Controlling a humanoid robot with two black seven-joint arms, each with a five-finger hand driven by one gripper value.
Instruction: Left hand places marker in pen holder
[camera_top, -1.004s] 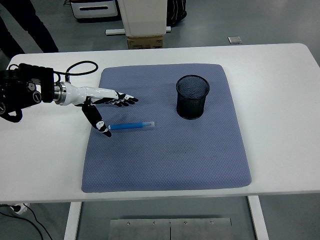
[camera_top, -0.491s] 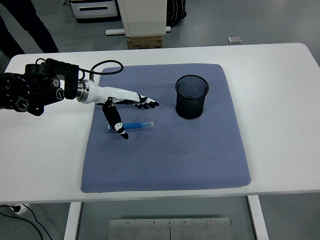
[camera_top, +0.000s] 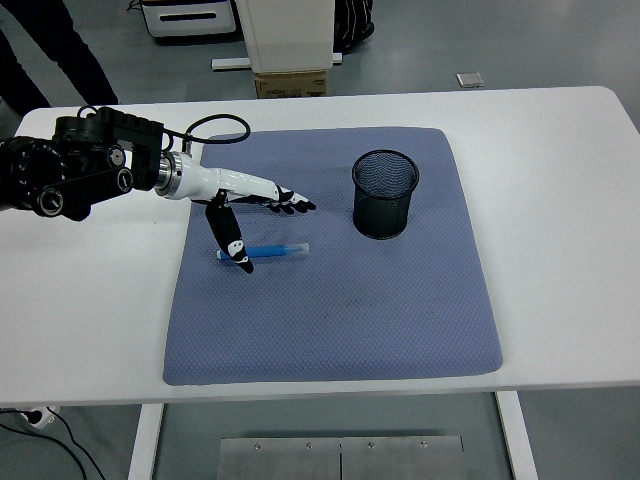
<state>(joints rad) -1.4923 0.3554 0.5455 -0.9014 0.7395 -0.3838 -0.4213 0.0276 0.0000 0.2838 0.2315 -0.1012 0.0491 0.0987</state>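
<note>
The blue marker (camera_top: 264, 251) lay flat on the grey mat (camera_top: 330, 300), left of the black mesh pen holder (camera_top: 384, 194), its long axis running toward the holder. The left hand (camera_top: 245, 205) hovered over the marker's far end from the holder, fingers spread, thumb pointing down, gripping nothing.

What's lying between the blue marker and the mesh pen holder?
Nothing: the head view shows only bare blue mat between the marker and the pen holder.
</note>
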